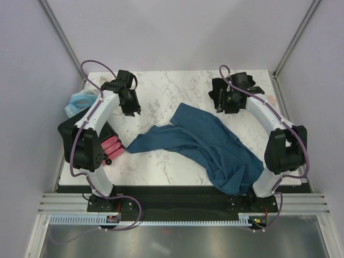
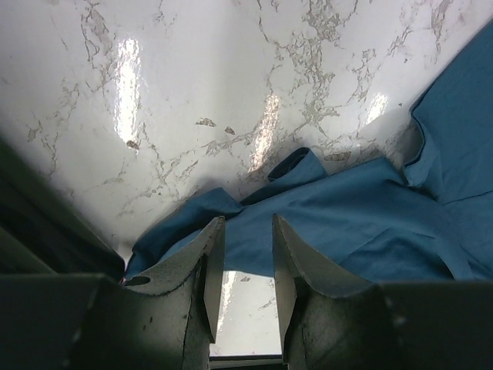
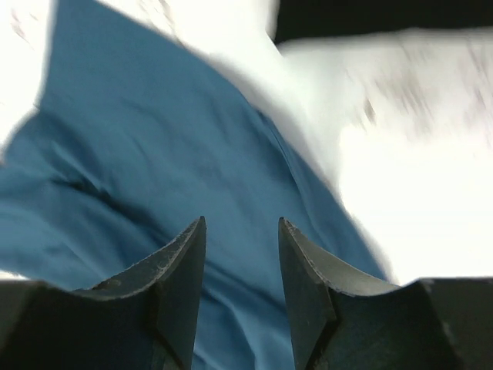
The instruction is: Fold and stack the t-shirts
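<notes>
A dark teal-blue t-shirt (image 1: 207,142) lies crumpled and stretched across the middle and right of the marble table, one end reaching left (image 1: 141,144). My left gripper (image 1: 132,109) hovers open at the back left, short of the shirt; in the left wrist view its jaws (image 2: 246,220) have nothing between them, and the teal shirt (image 2: 362,223) lies just beyond the tips. My right gripper (image 1: 220,102) is open above the shirt's far end; the blurred right wrist view shows the gripper (image 3: 241,221) over teal cloth (image 3: 139,154), holding nothing. A black shape (image 1: 67,130) under my left arm is mostly hidden; I cannot tell if it is the black t-shirt.
A pale blue ring-shaped item (image 1: 78,102) sits at the table's left edge. Pink-red pieces (image 1: 113,145) lie beside the left arm's elbow. Frame posts stand at the back corners, and the arm bases line the near edge.
</notes>
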Motion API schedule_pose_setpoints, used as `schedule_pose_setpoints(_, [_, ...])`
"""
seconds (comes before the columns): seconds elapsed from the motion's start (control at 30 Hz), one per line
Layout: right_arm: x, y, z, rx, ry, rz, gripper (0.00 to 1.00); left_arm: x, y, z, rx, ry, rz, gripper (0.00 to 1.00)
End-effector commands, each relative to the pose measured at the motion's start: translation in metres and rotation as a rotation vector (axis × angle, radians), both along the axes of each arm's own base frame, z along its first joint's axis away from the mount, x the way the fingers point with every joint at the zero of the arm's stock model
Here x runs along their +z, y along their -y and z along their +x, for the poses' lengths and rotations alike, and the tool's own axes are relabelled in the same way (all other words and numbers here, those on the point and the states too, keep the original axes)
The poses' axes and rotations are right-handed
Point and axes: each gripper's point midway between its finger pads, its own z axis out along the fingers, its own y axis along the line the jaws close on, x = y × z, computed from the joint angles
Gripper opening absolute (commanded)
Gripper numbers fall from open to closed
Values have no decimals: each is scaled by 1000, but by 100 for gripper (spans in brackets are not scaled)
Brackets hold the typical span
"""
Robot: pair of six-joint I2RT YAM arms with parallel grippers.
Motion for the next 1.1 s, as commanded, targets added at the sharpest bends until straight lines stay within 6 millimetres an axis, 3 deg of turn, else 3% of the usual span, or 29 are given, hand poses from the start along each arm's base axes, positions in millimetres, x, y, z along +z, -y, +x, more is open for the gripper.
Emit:
schedule_pose_setpoints(0.0, [24,-48,69,146,172,67,50,22,0,7,-20,86,-2,38])
schedule_pose_setpoints(0.03, [33,-62,81,181,200,93,53,22,1,7,-27,86,-3,38])
schedule_pose_setpoints(0.07, [10,-71,89,202,157,98,53,23,1,7,-27,89,0,38])
schedule_pose_setpoints(0.1, [6,-79,95,221,153,111,54,24,0,6,-26,90,3,38])
schedule_pose_setpoints(0.13, [15,-94,105,252,181,132,53,23,0,6,-24,89,6,38])
schedule_pose_setpoints(0.17, [-6,-105,108,274,135,152,53,22,-1,5,-25,86,8,38])
schedule_pose_setpoints(0.23, [-6,-132,114,324,147,175,53,22,-1,4,-24,83,8,38])
schedule_pose_setpoints(0.27, [-24,-140,116,338,119,173,53,21,-2,3,-22,80,10,38])
schedule_pose_setpoints(0.33, [-28,-161,119,380,130,171,53,19,-2,2,-22,74,8,38])
schedule_pose_setpoints(0.37, [-47,-166,120,388,104,163,53,18,-1,1,-22,71,8,38])
schedule_pose_setpoints(0.43, [-52,-180,125,410,111,174,53,17,-1,1,-23,67,6,38])
schedule_pose_setpoints(0.47, [-67,-184,126,414,91,176,53,15,-1,0,-26,59,7,38])
schedule_pose_setpoints(0.57, [-73,-195,135,419,111,180,52,12,-3,-2,-26,48,12,38])
schedule_pose_setpoints(0.77, [-73,-201,156,410,171,148,53,8,-2,-5,-35,30,16,38])
schedule_pose_setpoints(0.93, [-54,-210,160,420,225,157,52,8,-2,-1,-40,25,24,37])
schedule_pose_setpoints(1.07, [-64,-199,167,380,220,70,52,8,-1,5,-47,25,25,38])
